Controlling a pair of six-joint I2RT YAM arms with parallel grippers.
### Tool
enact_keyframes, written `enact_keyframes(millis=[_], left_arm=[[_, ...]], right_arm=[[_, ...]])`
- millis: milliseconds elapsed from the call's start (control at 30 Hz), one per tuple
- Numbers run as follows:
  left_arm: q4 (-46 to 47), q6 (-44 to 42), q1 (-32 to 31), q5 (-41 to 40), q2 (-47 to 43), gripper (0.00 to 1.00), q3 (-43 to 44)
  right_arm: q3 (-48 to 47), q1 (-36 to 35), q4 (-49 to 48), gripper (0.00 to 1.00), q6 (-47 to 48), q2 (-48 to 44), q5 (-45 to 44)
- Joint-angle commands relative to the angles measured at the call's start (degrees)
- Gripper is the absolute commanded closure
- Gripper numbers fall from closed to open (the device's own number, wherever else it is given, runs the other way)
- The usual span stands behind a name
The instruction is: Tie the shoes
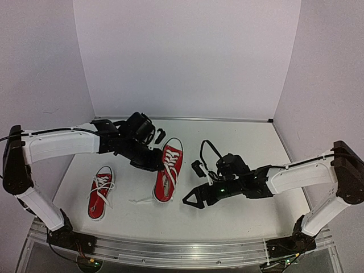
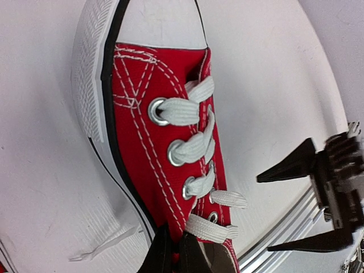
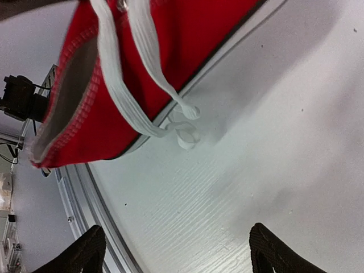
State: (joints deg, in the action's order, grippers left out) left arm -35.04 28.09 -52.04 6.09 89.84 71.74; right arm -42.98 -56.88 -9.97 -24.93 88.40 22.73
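Observation:
Two red sneakers with white laces are in view, one on the white table and one held up above it. One shoe (image 1: 100, 193) lies at the left, apart from both grippers, its laces loose. The other shoe (image 1: 169, 169) is held in the air over the middle. My left gripper (image 1: 153, 164) is shut on this middle shoe's red canvas edge beside the top eyelet; in the left wrist view (image 2: 172, 257) its dark fingers pinch the canvas of that shoe (image 2: 153, 131). My right gripper (image 1: 191, 203) is open and empty just right of the shoe's heel. In the right wrist view (image 3: 177, 255) the shoe (image 3: 108, 108) and its lace ends (image 3: 183, 133) lie ahead.
A loose lace end (image 1: 142, 200) trails on the table left of the middle shoe's heel. An aluminium rail (image 1: 170, 250) runs along the near edge. White walls close the back and both sides. The right gripper's open fingers (image 2: 296, 165) show in the left wrist view.

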Motion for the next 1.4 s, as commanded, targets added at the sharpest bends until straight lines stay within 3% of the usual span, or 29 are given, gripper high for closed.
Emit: enact_keyframes(millis=[0, 500, 1033, 1133, 1233, 1367], left_arm=[[-3.7, -4.0, -0.1, -1.6, -6.4, 1.00, 6.8], [-7.6, -6.7, 0.0, 5.9, -12.5, 1.00, 15.1], [-8.0, -6.4, 0.0, 9.5, -14.4, 1.00, 17.6], [-7.7, -6.2, 0.0, 9.7, -14.9, 1.00, 18.1], [-8.0, -6.2, 0.0, 9.5, -15.4, 1.00, 18.9], [-8.8, -6.5, 0.0, 8.6, -15.8, 1.00, 19.9]], right_arm=[[-3.4, -2.3, -7.8, 0.15, 5.7, -1.0, -4.2], [-7.5, -10.7, -13.3, 0.13, 19.5, 1.8, -17.1], [-7.0, -10.7, -17.7, 0.16, 18.2, 1.0, -33.3], [-7.4, -10.6, -16.9, 0.27, 16.5, 1.5, -35.5], [-5.4, -9.8, -16.6, 0.46, 14.1, 1.1, -36.7], [-0.4, -5.8, -15.5, 0.56, 8.4, 1.0, -33.4]])
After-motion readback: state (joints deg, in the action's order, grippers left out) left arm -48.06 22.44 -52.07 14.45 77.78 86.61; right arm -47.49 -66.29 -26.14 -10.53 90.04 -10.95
